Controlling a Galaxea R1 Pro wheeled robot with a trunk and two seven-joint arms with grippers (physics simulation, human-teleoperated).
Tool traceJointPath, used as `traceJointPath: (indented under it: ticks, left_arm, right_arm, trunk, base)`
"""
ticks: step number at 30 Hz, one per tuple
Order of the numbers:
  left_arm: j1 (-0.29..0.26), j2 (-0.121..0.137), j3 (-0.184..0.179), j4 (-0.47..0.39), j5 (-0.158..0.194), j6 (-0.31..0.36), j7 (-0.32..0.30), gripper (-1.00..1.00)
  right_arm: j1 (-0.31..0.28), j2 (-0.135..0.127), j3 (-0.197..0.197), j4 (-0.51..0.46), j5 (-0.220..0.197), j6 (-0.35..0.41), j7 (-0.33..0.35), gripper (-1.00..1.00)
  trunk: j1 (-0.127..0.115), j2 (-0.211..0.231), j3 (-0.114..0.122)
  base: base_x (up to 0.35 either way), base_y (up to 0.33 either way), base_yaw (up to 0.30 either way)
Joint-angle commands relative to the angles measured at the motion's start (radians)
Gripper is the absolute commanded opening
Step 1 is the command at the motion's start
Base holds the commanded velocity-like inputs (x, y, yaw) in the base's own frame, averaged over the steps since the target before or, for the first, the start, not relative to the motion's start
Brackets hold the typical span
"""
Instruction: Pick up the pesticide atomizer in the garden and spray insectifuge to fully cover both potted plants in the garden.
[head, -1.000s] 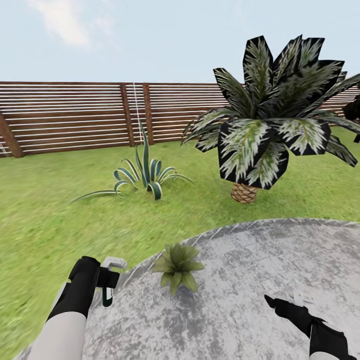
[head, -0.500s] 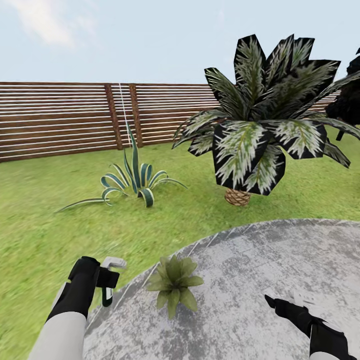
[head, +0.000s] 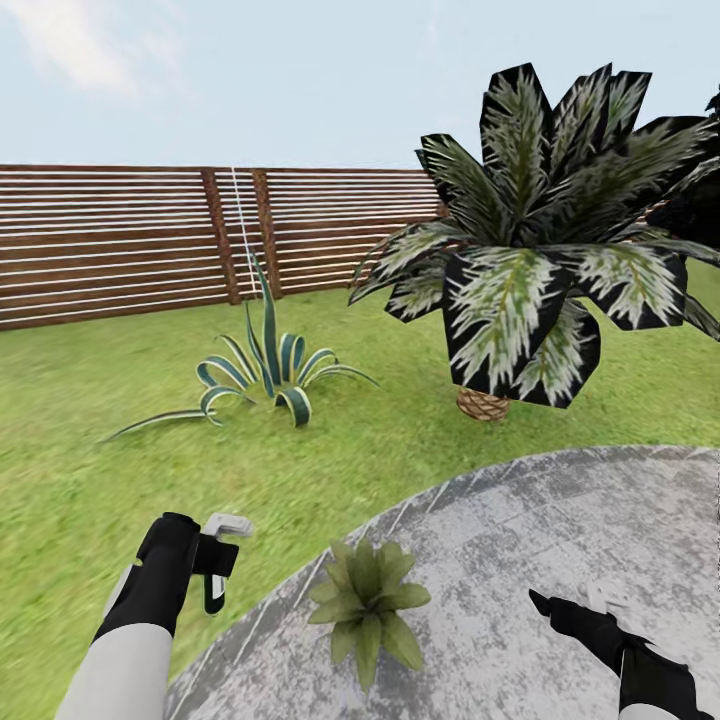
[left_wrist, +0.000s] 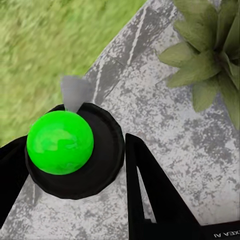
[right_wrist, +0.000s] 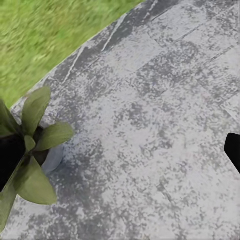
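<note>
Jaws of my left gripper (head: 213, 570) are clamped on the atomizer (head: 222, 545), its whitish head poking out above the black fingers (left_wrist: 150, 195), over the lawn (head: 90, 470) edge just beside the paved patch (head: 560, 530). Right jaws (head: 545, 603): I cannot tell whether they are spread or closed. One potted plant (head: 368, 608) sits on the patch near the atomizer, towards my right.

Risks, as I judge them:
- Nozzle direction is unclear; a misaimed spray would wet paving, not leaves.
- Spraying from one side may leave the far leaves uncovered.
- Closing in carelessly could knock the rosette.
- Palm (head: 540, 250) and agave (head: 265, 365) are not targets.
</note>
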Motion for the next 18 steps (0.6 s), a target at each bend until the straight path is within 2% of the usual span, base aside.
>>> traceJointPath:
  ticks: [1, 6, 12, 15, 18]
  left_arm:
    - [-0.001, -0.001, 0.004, -0.001, -0.010, 0.001, -0.010, -1.00]
    - [-0.001, -0.001, 0.004, -0.001, -0.010, 0.001, -0.010, -1.00]
    - [-0.001, 0.000, 0.004, 0.000, -0.011, 0.001, -0.010, -1.00]
    - [-0.001, 0.001, 0.004, 0.000, -0.011, 0.001, -0.010, -1.00]
    - [-0.001, 0.001, 0.004, 0.000, -0.011, 0.001, -0.010, -1.00]
  right_arm:
    - [-0.002, 0.001, -0.005, -0.003, 0.003, 0.006, 0.007, 1.00]
    - [-0.002, 0.001, -0.005, -0.003, 0.003, 0.008, 0.007, 1.00]
    - [-0.002, 0.001, -0.005, -0.003, 0.003, 0.010, 0.007, 1.00]
    - [-0.002, 0.001, -0.005, -0.003, 0.003, 0.010, 0.007, 1.00]
    - [-0.002, 0.001, -0.005, -0.003, 0.003, 0.010, 0.006, 1.00]
  trunk:
    - [0.001, -0.001, 0.000]
    - [0.001, -0.001, 0.004]
    - [0.001, -0.001, 0.010]
    - [0.001, -0.001, 0.011]
    - [0.001, -0.001, 0.011]
  base:
    - [0.289, 0.221, -0.230]
    - [0.228, 0.191, -0.243]
    - [0.034, 0.030, -0.243]
    - [0.002, 0.010, -0.098]
    - [0.000, 0.262, -0.006]
